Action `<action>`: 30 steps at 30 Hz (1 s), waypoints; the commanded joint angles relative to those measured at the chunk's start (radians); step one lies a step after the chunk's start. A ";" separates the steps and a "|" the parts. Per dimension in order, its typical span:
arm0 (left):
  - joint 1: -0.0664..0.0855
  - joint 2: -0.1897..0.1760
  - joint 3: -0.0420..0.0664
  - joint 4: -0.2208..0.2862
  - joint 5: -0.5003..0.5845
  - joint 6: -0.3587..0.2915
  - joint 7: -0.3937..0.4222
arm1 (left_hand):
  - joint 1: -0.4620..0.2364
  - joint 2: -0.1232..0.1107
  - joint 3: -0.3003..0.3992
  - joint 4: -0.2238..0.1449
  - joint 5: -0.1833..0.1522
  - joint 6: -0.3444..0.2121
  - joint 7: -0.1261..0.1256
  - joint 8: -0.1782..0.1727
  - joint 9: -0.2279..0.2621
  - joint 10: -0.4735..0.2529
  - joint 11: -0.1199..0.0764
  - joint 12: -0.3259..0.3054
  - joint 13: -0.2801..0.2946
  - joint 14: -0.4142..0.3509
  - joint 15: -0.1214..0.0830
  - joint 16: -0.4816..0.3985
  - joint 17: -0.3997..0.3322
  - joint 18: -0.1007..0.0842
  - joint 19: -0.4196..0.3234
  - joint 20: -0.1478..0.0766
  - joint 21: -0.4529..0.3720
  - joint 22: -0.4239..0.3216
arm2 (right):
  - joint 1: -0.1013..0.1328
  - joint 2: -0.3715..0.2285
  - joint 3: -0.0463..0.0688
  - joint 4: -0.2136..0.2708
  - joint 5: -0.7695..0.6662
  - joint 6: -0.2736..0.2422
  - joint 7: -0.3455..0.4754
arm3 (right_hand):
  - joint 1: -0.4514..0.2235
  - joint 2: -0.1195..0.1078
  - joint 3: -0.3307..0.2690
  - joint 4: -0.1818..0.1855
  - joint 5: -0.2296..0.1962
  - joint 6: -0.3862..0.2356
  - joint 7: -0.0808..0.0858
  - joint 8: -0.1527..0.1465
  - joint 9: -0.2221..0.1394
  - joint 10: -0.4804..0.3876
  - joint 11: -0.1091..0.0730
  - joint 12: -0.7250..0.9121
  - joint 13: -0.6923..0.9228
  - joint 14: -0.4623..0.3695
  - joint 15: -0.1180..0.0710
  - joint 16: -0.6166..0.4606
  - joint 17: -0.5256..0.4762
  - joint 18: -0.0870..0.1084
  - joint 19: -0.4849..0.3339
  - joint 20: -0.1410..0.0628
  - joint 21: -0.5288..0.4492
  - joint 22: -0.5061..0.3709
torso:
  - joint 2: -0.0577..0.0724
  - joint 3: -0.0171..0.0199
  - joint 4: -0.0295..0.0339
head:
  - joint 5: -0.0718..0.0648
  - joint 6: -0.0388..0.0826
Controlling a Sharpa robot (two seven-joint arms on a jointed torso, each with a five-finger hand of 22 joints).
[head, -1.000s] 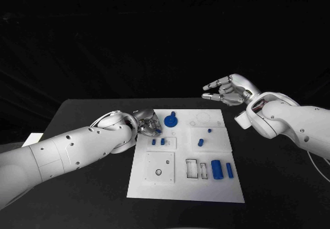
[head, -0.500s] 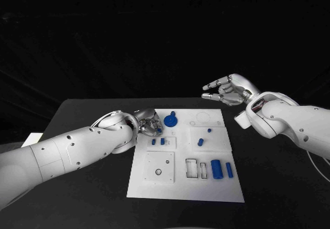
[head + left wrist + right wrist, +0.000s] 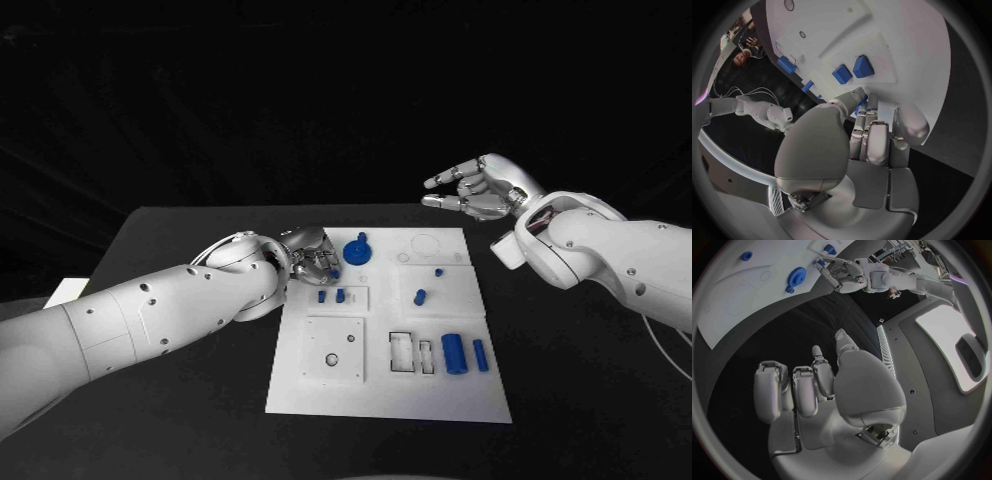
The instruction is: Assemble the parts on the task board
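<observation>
Item, left hand (image 3: 306, 256): hanging low over the task board's (image 3: 389, 395) near-left upper edge, fingers curling together round a small blue part (image 3: 330, 271) at their tips (the left wrist view is showing blue between the fingertips (image 3: 862, 102), so a pinch seems likely, though the hold itself is partly hidden); judged to be carrying the piece toward a seat on the board. Item, two small blue blocks (image 3: 330, 296): standing side by side on the raised rectangular plate just beside that hand, long axes running toward and away from the robot. Item, blue gear-like disc (image 3: 358, 250): lying flat at the board's far edge, its tab pointing away from the robot. Item, short blue peg (image 3: 420, 297): resting mid-board, slightly tilted. Item, two blue cylinders (image 3: 464, 355): lying parallel near the board's right edge, long axes running front to back, beside two slots. Item, right hand (image 3: 477, 190): hovering well off the board beyond its far right corner, fingers apart and loosely bent, holding nothing, seemingly waiting clear of the work.
</observation>
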 commanded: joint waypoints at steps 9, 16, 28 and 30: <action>0.000 0.003 0.000 0.000 0.002 0.024 -0.016 | -0.014 -0.002 -0.013 -0.001 0.002 -0.018 0.000 -0.013 -0.005 -0.018 0.002 0.006 0.003 0.018 0.006 0.003 -0.006 -0.014 0.003 0.006 -0.001 -0.002 | -0.001 0.000 0.000 0.002 -0.003 0.015 0.004 | -0.008 0.006 -0.004 0.000 0.005 -0.005 -0.001 0.001 0.001 -0.004 -0.003 -0.003 0.075 0.076 0.001 -0.006 0.129 0.009 -0.006 0.000 -0.004 0.000 | 0.000 -0.0003 0.0003 | 0.000 -0.002; 0.000 0.003 0.000 -0.001 0.002 0.021 -0.018 | -0.016 -0.004 -0.016 -0.002 0.003 -0.042 0.003 -0.028 -0.012 -0.027 0.004 0.009 0.006 0.017 0.008 0.003 -0.009 -0.014 0.002 0.007 -0.002 -0.001 | -0.001 0.000 0.000 0.001 -0.003 0.015 0.004 | -0.008 0.006 -0.004 0.000 0.005 -0.005 -0.001 0.001 0.001 -0.004 -0.003 -0.003 0.075 0.076 0.001 -0.006 0.129 0.009 -0.006 0.000 -0.004 0.000 | 0.000 -0.0001 0.0002 | 0.001 -0.001; 0.000 -0.024 0.008 0.017 0.016 -0.011 -0.011 | -0.024 -0.018 -0.042 -0.003 0.005 -0.167 0.012 -0.045 -0.020 -0.121 0.019 -0.003 -0.002 0.011 0.019 -0.004 -0.037 -0.013 0.000 0.015 -0.015 -0.007 | -0.001 -0.002 0.000 -0.011 -0.003 0.019 -0.006 | -0.008 0.006 -0.008 -0.001 0.005 -0.006 -0.001 0.001 0.000 -0.018 -0.003 -0.030 0.058 0.071 0.001 -0.019 0.107 0.014 -0.016 0.000 -0.017 -0.024 | -0.001 -0.0009 0.0006 | 0.000 0.002; 0.001 -0.031 0.012 0.022 0.025 -0.014 -0.006 | -0.024 -0.019 -0.046 -0.003 0.004 -0.168 0.012 -0.045 -0.019 -0.130 0.021 -0.005 -0.003 0.010 0.021 -0.006 -0.041 -0.013 -0.001 0.016 -0.017 -0.009 | -0.001 -0.002 0.000 -0.013 -0.004 0.021 -0.008 | -0.008 0.006 -0.009 -0.001 0.005 -0.007 -0.001 0.001 0.000 -0.022 -0.003 -0.038 0.052 0.070 0.001 -0.022 0.104 0.015 -0.018 0.000 -0.020 -0.028 | -0.002 -0.0011 0.0007 | 0.000 0.002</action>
